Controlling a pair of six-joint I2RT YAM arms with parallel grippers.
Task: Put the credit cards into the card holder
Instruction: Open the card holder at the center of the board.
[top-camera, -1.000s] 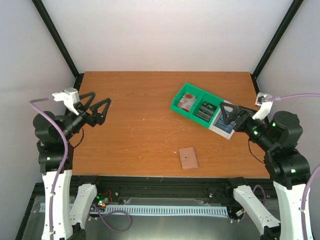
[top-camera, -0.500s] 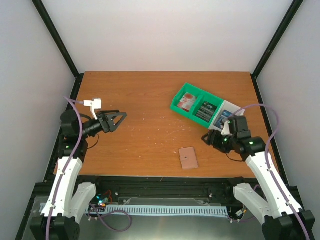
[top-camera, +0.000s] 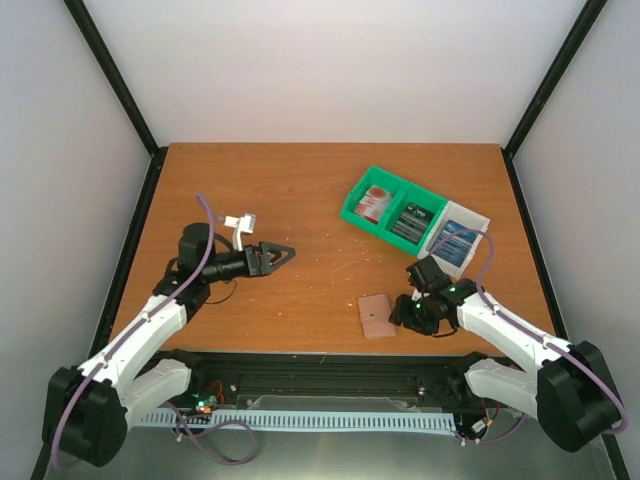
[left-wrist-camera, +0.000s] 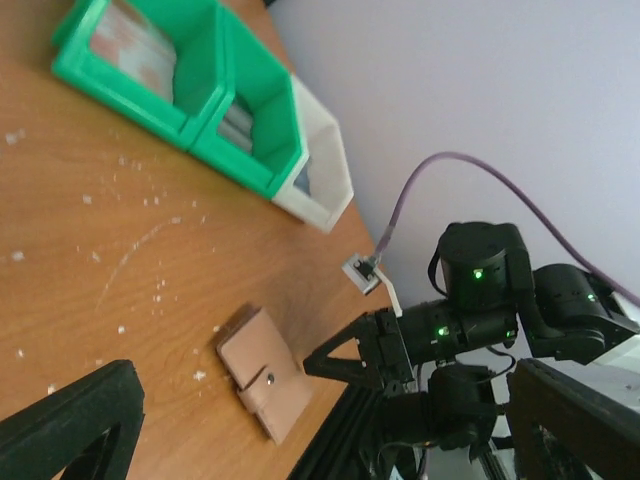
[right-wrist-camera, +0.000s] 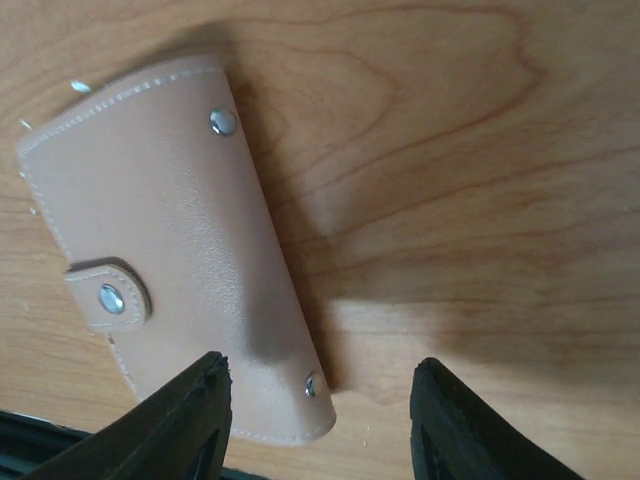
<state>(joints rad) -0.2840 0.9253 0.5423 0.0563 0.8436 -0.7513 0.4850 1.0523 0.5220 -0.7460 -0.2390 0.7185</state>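
Well, the left gripper (top-camera: 282, 256) hovers well to the left of the card holder (top-camera: 377, 315), its jaws spread wide and empty. The tan card holder lies closed and flat on the table (top-camera: 300, 190), by the near edge. Just to its right the right gripper (top-camera: 400, 312) sits low, jaws partly open, one finger over the holder's edge, gripping nothing. Beyond the holder, to its right, the credit cards (top-camera: 375, 203) sit in a green-and-white tray (top-camera: 397, 205).
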